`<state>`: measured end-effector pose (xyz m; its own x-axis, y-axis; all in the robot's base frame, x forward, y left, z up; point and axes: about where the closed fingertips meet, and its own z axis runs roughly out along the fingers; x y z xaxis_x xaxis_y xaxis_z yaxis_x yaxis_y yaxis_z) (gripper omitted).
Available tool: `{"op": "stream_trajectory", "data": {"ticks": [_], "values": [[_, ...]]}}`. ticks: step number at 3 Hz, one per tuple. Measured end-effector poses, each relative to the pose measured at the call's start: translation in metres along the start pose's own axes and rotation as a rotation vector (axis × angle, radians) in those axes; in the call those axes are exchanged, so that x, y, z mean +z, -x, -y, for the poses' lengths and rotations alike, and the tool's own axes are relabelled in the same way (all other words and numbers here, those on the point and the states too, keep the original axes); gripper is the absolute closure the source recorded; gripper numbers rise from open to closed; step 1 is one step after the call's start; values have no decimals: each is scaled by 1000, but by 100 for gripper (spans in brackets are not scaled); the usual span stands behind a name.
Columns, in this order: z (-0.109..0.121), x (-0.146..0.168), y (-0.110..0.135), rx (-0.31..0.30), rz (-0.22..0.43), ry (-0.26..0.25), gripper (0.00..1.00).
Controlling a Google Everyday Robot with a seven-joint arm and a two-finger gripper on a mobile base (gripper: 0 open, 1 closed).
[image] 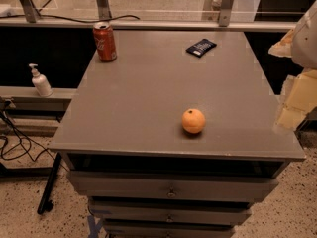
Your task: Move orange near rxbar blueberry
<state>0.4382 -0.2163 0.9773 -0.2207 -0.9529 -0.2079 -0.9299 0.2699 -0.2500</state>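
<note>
The orange point(193, 121) sits on the grey cabinet top point(148, 93), towards the front and right of centre. The rxbar blueberry point(201, 47), a dark navy flat wrapper, lies at the back of the top, right of centre, well apart from the orange. My gripper point(293, 102) shows as pale cream parts at the right edge of the view, beside the cabinet's right edge. It is to the right of the orange and holds nothing that I can see.
A red-orange soda can point(104, 41) stands upright at the back left corner of the top. A white pump bottle point(40, 81) stands on a low ledge to the left. Drawers point(171, 188) are below the top. Cables lie on the floor at left.
</note>
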Motion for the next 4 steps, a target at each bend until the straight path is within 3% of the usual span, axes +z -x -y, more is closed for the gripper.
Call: {"op": "stream_trajectory", "data": {"ticks": [1,2,3,4], "values": [[0,0,0,0,0,0,0],[-1,1,2,4,56,8,0],[-7,21,1,32,191,44,0],[-13,41,13,51,372,67,0]]}}
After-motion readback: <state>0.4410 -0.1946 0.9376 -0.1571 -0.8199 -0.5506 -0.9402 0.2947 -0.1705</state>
